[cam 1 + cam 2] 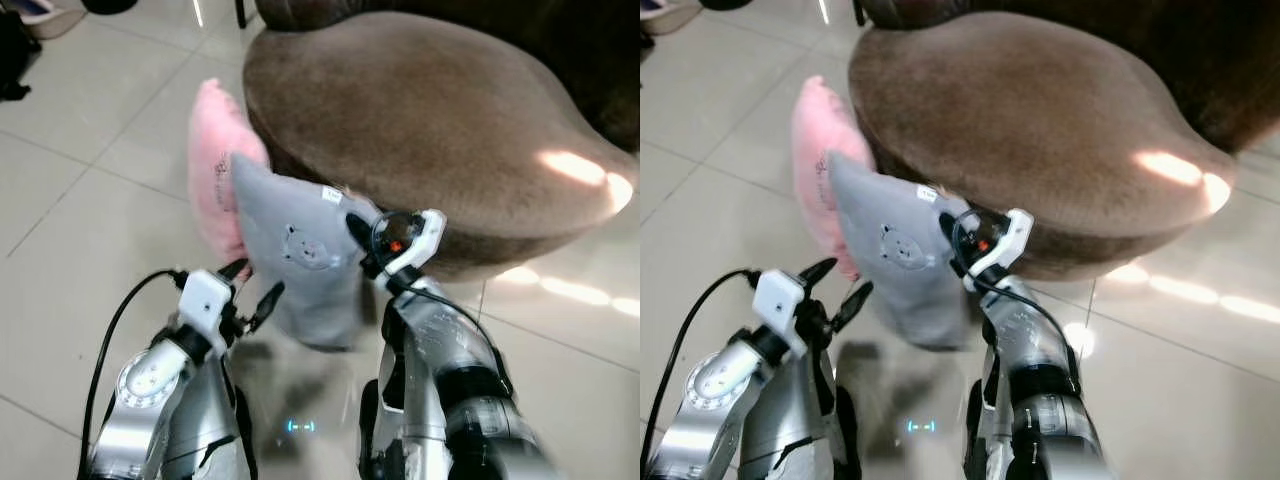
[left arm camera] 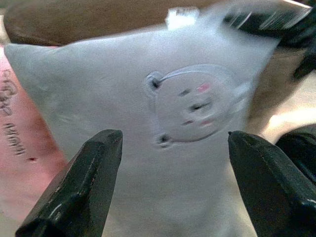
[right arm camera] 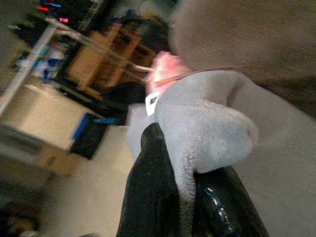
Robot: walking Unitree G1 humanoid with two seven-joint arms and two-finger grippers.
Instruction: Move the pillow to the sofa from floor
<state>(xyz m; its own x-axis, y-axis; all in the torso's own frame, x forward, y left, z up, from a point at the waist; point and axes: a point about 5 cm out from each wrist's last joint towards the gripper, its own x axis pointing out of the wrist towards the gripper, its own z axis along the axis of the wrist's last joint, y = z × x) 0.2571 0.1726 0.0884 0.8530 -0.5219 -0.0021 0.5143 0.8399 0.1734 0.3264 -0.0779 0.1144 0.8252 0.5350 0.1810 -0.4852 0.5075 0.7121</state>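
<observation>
The right tool (image 1: 362, 240) is clenched on the upper corner of the grey bear pillow (image 1: 300, 260), which hangs beside the brown sofa (image 1: 420, 110), not yet on it. The left tool (image 2: 173, 182) waits released before the pillow's face.

Above the pale tiled floor (image 1: 90, 260) a grey pillow (image 1: 300, 260) hangs from the right gripper. Behind it a pink pillow (image 1: 215, 160) leans against the brown sofa (image 1: 420, 120).

Head cameras look down, sofa (image 1: 430, 120) at 12 o'clock; both wrist cameras sit close on the shared grey pillow (image 2: 163, 123).
</observation>
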